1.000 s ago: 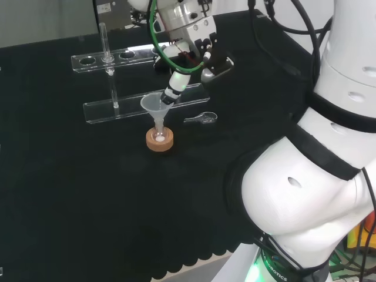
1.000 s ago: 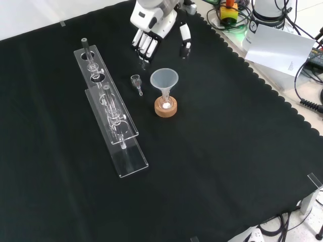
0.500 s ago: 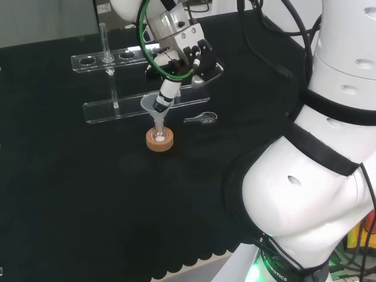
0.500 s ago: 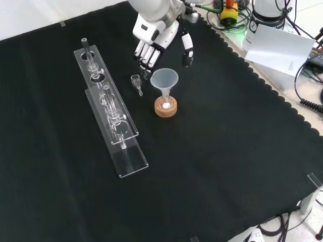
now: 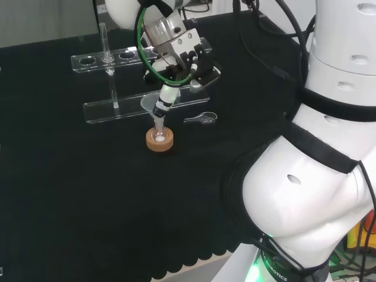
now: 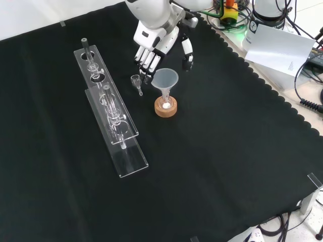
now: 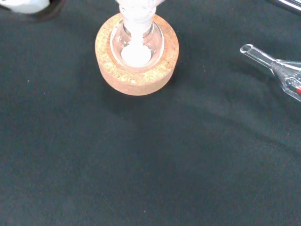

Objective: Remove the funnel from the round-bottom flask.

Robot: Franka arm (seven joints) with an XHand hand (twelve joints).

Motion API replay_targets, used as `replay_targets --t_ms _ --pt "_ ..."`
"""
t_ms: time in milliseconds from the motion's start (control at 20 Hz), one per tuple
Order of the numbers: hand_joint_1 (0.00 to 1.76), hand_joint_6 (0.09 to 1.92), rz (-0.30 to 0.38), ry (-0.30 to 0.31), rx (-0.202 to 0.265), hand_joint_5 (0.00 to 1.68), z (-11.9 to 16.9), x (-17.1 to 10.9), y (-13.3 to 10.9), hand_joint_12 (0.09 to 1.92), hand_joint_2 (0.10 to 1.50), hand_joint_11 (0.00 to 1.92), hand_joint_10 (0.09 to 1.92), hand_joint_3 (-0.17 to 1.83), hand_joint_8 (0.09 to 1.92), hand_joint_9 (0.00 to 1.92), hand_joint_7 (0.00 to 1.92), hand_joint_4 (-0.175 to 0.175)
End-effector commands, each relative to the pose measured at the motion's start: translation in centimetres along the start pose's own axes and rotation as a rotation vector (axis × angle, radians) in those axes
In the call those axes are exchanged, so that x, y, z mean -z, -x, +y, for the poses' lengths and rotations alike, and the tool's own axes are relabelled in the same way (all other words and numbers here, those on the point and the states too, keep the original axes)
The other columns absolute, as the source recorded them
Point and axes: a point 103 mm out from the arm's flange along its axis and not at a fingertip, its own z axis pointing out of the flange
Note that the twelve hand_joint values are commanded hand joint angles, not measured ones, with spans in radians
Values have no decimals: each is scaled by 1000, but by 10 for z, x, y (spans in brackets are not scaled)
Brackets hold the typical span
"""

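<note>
On the black cloth (image 6: 212,166), the hand (image 6: 154,43), fingers spread and holding nothing, is nearing the funnel (image 6: 164,79); closing on its rim comes next.

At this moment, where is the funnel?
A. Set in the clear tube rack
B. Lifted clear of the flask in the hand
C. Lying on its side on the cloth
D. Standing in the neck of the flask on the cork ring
D: the funnel stands with its stem in the round-bottom flask on the cork ring, with the hand beside its rim, fingers straight.
</note>
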Motion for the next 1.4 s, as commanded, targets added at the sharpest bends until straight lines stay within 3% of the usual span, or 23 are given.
replay_targets --t_ms 50,1400 --pt "629 87 -7 -3 -4 92 4 -3 2 1444 615 74 800 431 490 155 0 -8" --pt "666 87 -30 -23 -10 0 22 -18 2 1431 625 111 796 425 416 215 0 -11"
